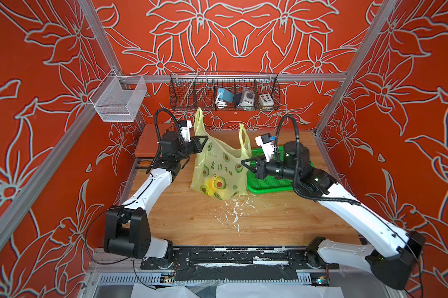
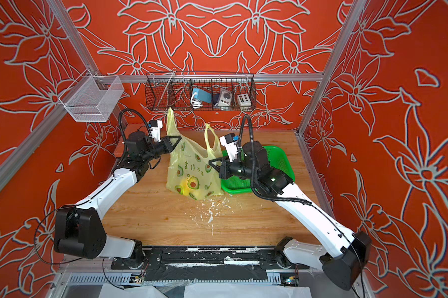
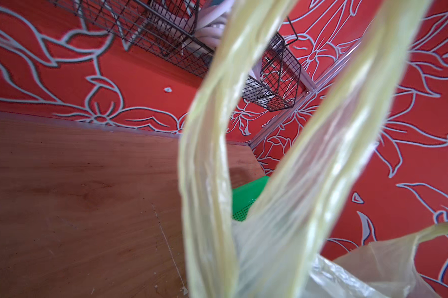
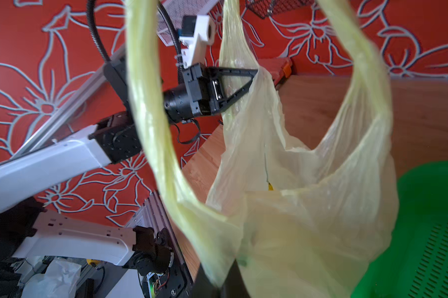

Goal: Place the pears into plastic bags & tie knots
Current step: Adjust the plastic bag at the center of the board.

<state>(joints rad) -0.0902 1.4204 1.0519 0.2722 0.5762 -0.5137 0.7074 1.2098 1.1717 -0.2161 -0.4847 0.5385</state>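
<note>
Yellow-green plastic bag (image 1: 219, 165), upright, pears (image 1: 213, 183) inside at 6 o'clock; left gripper (image 1: 204, 138) clamped on its 10 o'clock edge, right gripper (image 1: 243, 162) pinching its 3 o'clock edge.

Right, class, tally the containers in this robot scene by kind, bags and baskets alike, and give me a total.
Plastic bag: 1
Green plastic basket: 1
Black wire basket: 1
White mesh basket: 1
Total: 4

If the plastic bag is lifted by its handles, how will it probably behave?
The plastic bag is thin, wrinkled film, so it will likely be floppy and sag rather than keep its shape. The yellow fruit glowing through its bottom should weigh it down and may roll inside.
</note>
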